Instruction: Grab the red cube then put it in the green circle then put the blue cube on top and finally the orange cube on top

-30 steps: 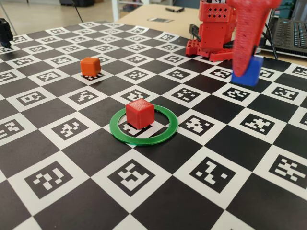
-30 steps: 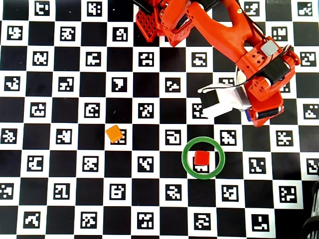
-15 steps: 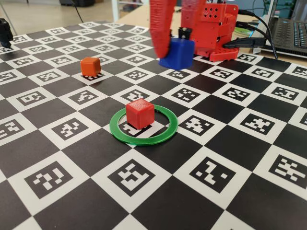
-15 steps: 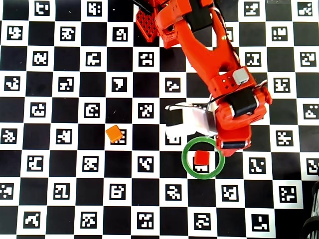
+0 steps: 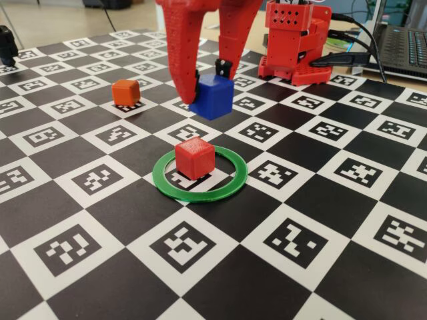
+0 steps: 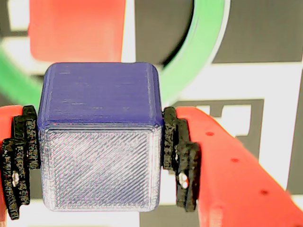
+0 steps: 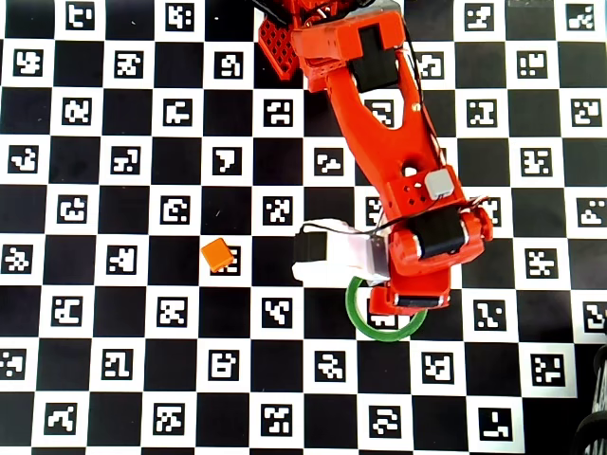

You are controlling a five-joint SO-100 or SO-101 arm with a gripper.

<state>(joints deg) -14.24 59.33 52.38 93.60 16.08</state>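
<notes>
My gripper is shut on the blue cube and holds it above the board, just behind the green circle. In the wrist view the blue cube fills the space between the black pads. The red cube stands inside the green circle; it shows blurred at the top left of the wrist view, with the ring beside it. The orange cube sits on the board to the left, and shows in the overhead view. In the overhead view the arm hides the red and blue cubes and part of the ring.
The board is a black and white checker of marker squares. The arm's red base stands at the back right, with cables and a laptop behind it. A black object is at the far left edge.
</notes>
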